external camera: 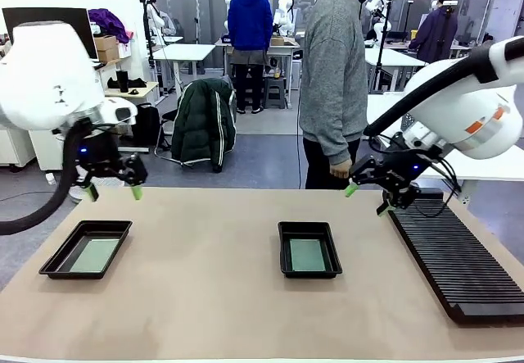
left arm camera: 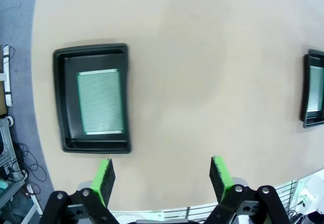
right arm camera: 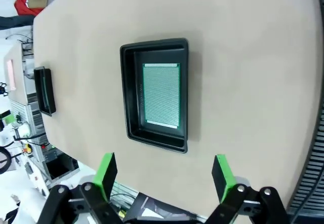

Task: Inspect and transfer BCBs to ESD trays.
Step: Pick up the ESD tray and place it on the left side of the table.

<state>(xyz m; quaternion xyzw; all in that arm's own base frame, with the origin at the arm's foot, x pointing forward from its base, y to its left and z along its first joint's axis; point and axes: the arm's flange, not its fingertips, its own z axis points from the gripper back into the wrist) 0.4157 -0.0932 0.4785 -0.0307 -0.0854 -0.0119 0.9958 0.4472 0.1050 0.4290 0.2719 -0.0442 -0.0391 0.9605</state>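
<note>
Two trays, two boards: both ESD trays already have a BCB lying flat inside, so my guess is we're at or near the end of the transfer.

Front view, left side: left tray sits near the table's left edge with the left board on its floor. Left gripper hangs above and behind it, fingers spread wide, holding nothing.

Front view, middle: right tray sits about mid-table with the right board in it.

Front view, right side: right gripper is up near the far end of the slotted rack, jaws wide apart, empty. Rack slots look empty from here, though I can't tell for sure.

Front view, far side: person in a grey sweater stands at the table, one hand hanging down, not touching anything.

Left wrist view: looks straight down past its open green pads at the left tray, board off-centre on the floor, up against the right side. The other tray peeks in at the frame edge.

Right wrist view: same deal over the right tray, board flat inside, pads wide and well above it.

Step in hand: looks like both arms are on the move, nothing gripped.

Next move: if another board turns up, it calls for a thin edge pinch. Otherwise probably just backing off.
</note>
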